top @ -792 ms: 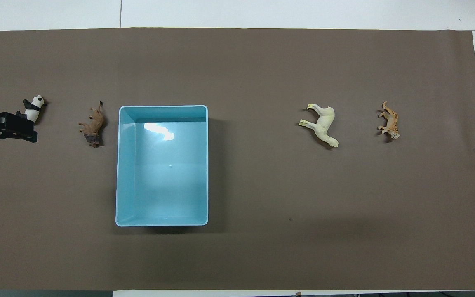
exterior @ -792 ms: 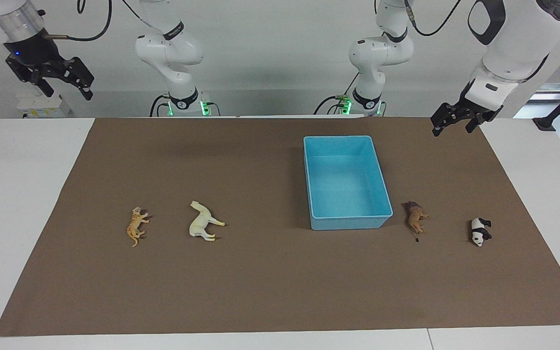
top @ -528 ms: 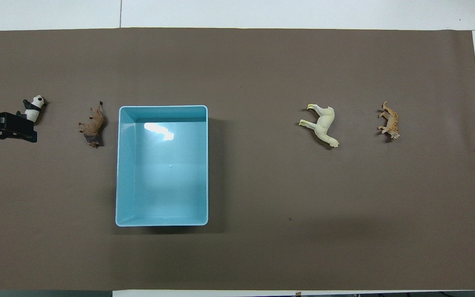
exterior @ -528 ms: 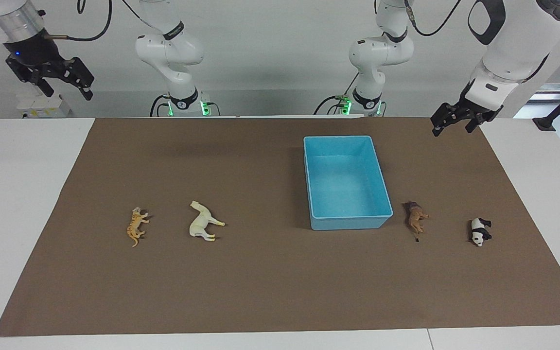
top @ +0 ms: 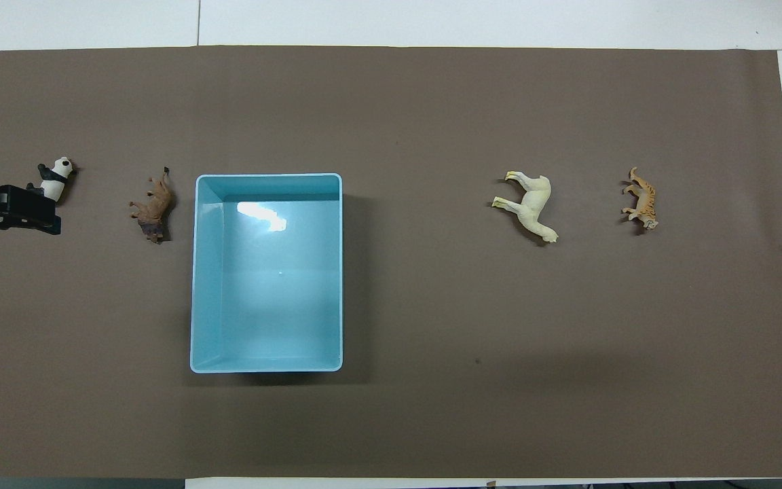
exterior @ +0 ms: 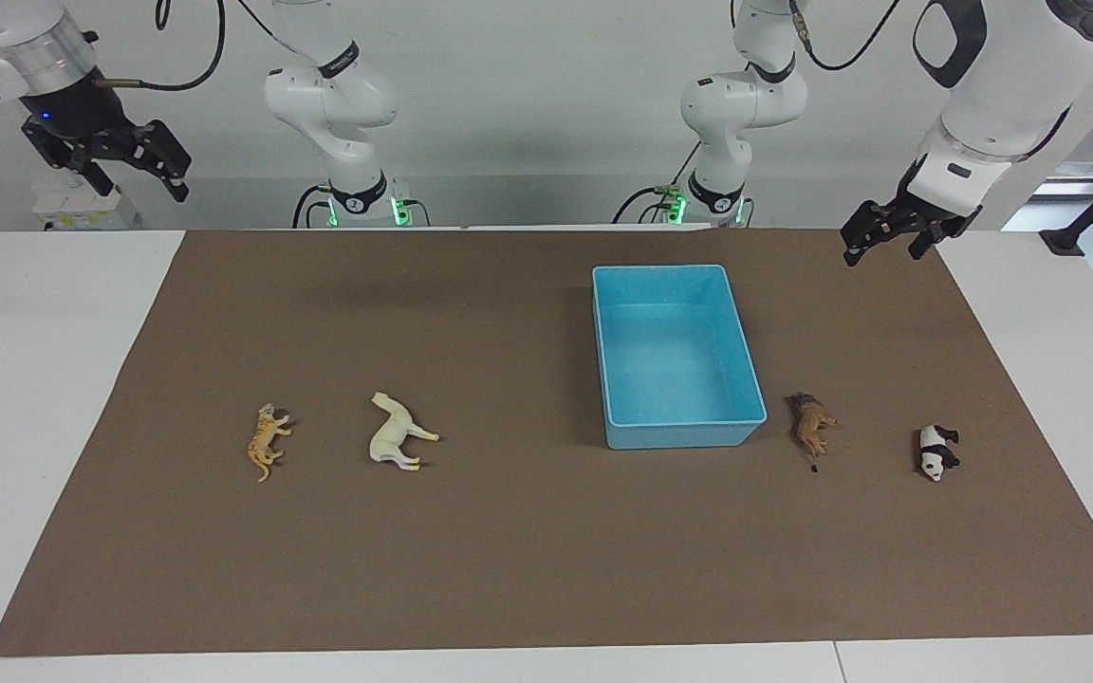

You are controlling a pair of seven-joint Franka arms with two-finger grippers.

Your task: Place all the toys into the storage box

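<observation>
Your left gripper and right gripper hang wide apart and empty, high above four toys: panda, lion, horse, tiger.

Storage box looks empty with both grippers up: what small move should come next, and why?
Probably lower the open left gripper toward the black-and-white plastic panda figurine. The light blue plastic storage box holds nothing, all toys lie on the brown mat, and the panda lies at the left arm's end. The open right gripper hangs high.
</observation>
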